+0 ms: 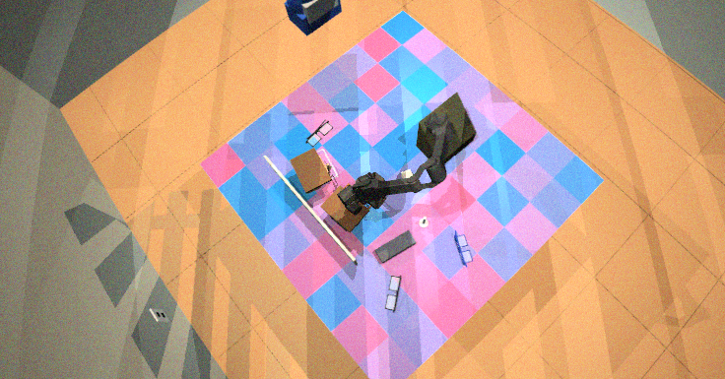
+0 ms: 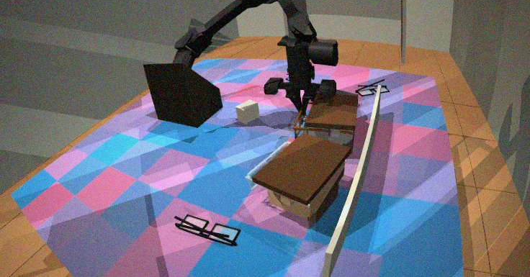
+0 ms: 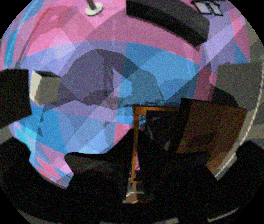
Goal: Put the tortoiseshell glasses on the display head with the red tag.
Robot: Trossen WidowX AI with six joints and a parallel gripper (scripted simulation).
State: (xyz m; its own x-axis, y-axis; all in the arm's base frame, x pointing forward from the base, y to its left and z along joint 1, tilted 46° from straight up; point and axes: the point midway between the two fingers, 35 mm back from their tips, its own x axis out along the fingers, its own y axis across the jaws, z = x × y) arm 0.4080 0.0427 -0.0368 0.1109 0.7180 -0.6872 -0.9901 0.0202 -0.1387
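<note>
The tortoiseshell glasses (image 2: 315, 129) (image 3: 137, 119) are orange-brown. My gripper (image 2: 302, 107) (image 3: 133, 131) is shut on their front frame, which is at the face side of the far brown-topped display head (image 1: 346, 217) (image 2: 331, 113) (image 3: 213, 130). One temple runs back along that head's side in the exterior view; the other temple, the nose and the ears are hidden. The near display head (image 1: 309, 168) (image 2: 302, 166) stands apart, with a clear-framed pair (image 2: 268, 160) at its front. No red tag can be made out on either head.
A long pale upright panel (image 1: 308, 208) (image 2: 356, 186) stands behind the heads. A white cube (image 1: 407, 174) (image 2: 247, 112) (image 3: 45, 88) lies near the arm base. Black glasses (image 1: 319, 133) (image 2: 207, 230), blue glasses (image 1: 460, 246) and a dark slab (image 1: 394, 246) (image 3: 168, 22) lie around.
</note>
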